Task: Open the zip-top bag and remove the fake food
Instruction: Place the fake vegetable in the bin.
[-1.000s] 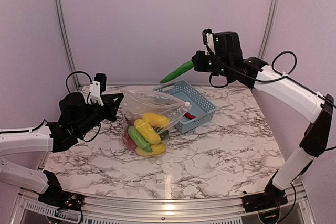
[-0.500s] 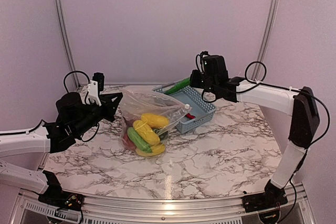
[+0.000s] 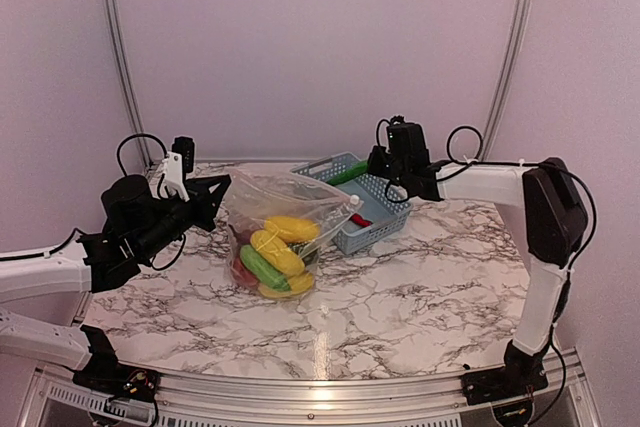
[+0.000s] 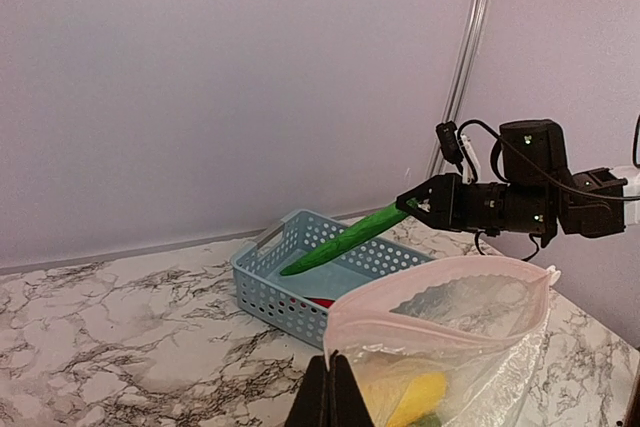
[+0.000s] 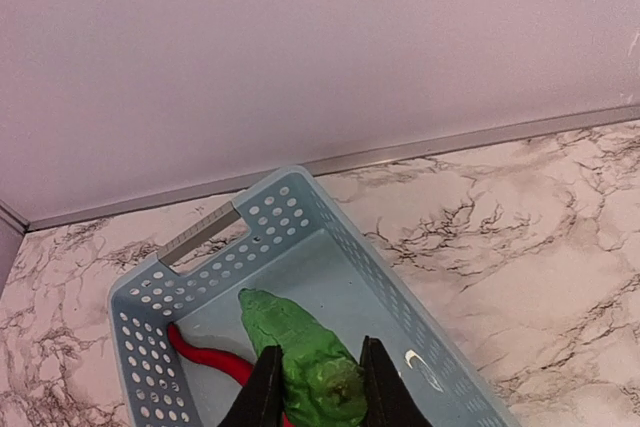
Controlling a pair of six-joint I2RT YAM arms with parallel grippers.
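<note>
Left gripper [image 4: 325, 392]: jaws pinched fully together on the near rim of the large clear crinkly zip-top bag [image 4: 470, 367]. The bag's mouth gapes just beyond them. Yellow and green plastic toy produce [image 3: 270, 252] lies low inside.

Right gripper [image 5: 320, 392]: jaws part-open, clamped on a long green plastic toy vegetable [image 5: 295, 342]. Its tip angles down into the blue-grey lattice basket [image 5: 300, 202] below the jaws, beside a red piece [image 5: 205, 357].

Bag mid-tabletop [image 3: 430, 292], basket behind it to the right.
The bag [image 3: 290, 209] stands just beside the basket [image 3: 385, 209], food [image 3: 272, 252] piled in its bottom, its left rim pinched by the left gripper [image 3: 222, 187]. The right gripper [image 3: 372, 164] holds a cucumber [image 3: 347, 173] slanting over the basket, above a thin piece [image 5: 205, 357] on its floor.
</note>
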